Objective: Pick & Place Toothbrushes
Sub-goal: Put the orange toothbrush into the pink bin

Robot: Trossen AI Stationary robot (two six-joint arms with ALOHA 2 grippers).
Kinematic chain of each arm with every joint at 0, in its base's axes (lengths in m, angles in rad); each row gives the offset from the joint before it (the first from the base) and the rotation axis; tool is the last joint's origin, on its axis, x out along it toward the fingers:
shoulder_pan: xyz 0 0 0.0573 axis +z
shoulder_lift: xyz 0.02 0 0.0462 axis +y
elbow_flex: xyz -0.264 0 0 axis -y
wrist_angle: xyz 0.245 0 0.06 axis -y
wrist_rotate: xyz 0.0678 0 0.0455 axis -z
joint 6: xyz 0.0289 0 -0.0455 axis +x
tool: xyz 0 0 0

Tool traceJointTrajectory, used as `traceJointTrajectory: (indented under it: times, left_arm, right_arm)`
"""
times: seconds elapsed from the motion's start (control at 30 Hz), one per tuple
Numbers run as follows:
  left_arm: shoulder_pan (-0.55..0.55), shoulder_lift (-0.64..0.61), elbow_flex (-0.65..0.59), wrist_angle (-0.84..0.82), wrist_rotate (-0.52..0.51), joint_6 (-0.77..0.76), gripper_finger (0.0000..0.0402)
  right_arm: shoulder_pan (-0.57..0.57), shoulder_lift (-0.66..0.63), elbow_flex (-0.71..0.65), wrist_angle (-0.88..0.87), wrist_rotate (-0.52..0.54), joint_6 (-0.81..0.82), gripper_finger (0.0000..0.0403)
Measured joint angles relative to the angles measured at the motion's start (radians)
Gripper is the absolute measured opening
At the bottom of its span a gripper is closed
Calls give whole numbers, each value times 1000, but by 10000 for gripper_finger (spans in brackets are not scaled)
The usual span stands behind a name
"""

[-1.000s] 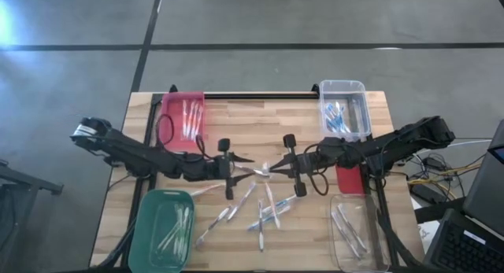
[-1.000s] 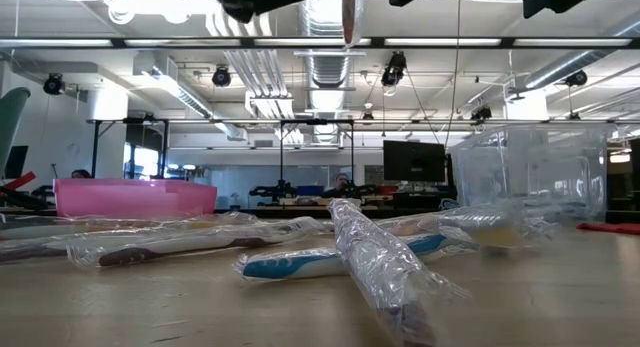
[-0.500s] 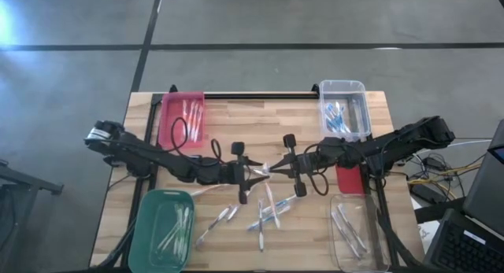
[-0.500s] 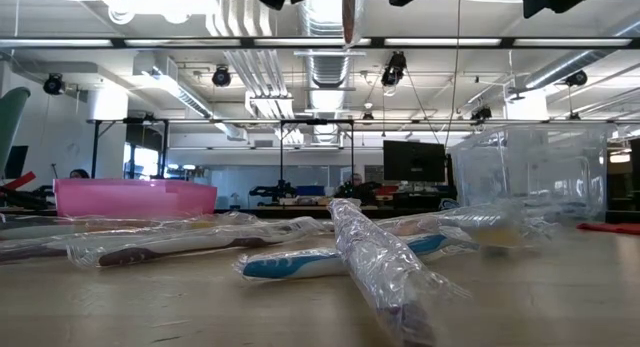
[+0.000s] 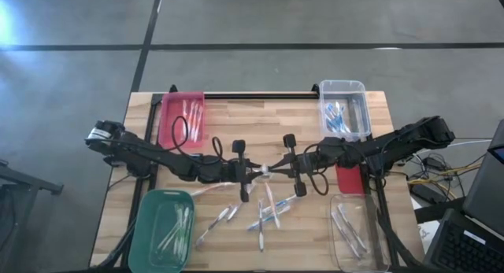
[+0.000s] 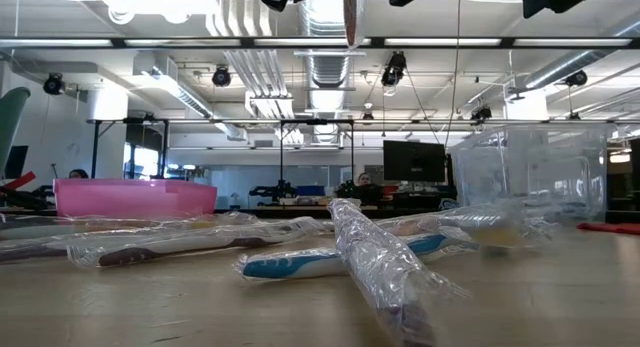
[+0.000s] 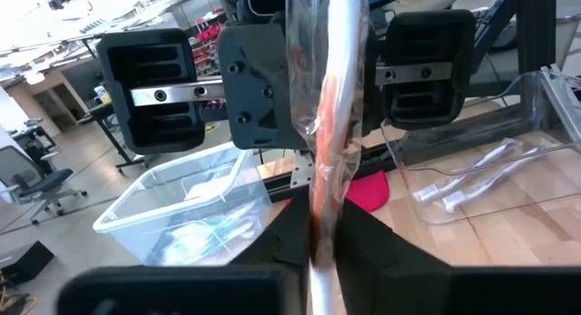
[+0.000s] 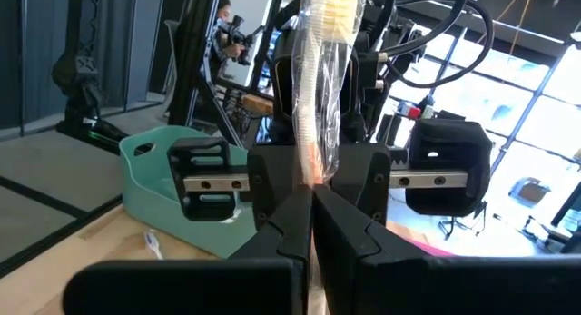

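My wooden table (image 5: 260, 119) sits on grey concrete floor (image 5: 260, 21) crossed by dark lines. Beyond, ceiling ducts (image 6: 325, 72), strip lights (image 6: 450, 42), a dark monitor (image 6: 413, 160) mid-frame.

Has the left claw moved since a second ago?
Yes. In the high view the left claw has moved rightward, away from the pink bin, up to the right claw.

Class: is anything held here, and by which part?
One wrapped toothbrush, held above the table: the right gripper pinches it around the middle, the left gripper does too.
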Motion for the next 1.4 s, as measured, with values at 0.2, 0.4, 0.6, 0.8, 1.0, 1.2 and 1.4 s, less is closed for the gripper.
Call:
traceJointTrajectory:
  times: [0.2, 0.4, 0.6, 0.8, 1.0, 1.2, 1.4]
  left_arm:
    - [0, -6, 0, -22, -19, 0, 27]
    - [-5, -104, 0, -159, -162, -1, 30]
    - [-10, -262, -1, -397, -253, -81, 31]
    - [-7, -417, -1, -650, -393, -187, 32]
    - [-5, -538, -1, -849, -424, -313, 33]
    - [-1, -608, -1, -990, -434, -424, 33]
    - [15, -626, -1, -1066, -456, -472, 33]
  right_arm:
    - [0, -1, 0, -20, 1, 14, 8]
    - [1, -18, 0, -67, 19, 8, 8]
    - [0, -38, 0, -108, 36, 27, 9]
    - [0, -36, -2, -138, 51, 45, 20]
    - [0, -37, -4, -142, 53, 71, 73]
    - [0, -36, -4, -164, 53, 71, 127]
    - [0, -36, -4, -166, 53, 72, 152]
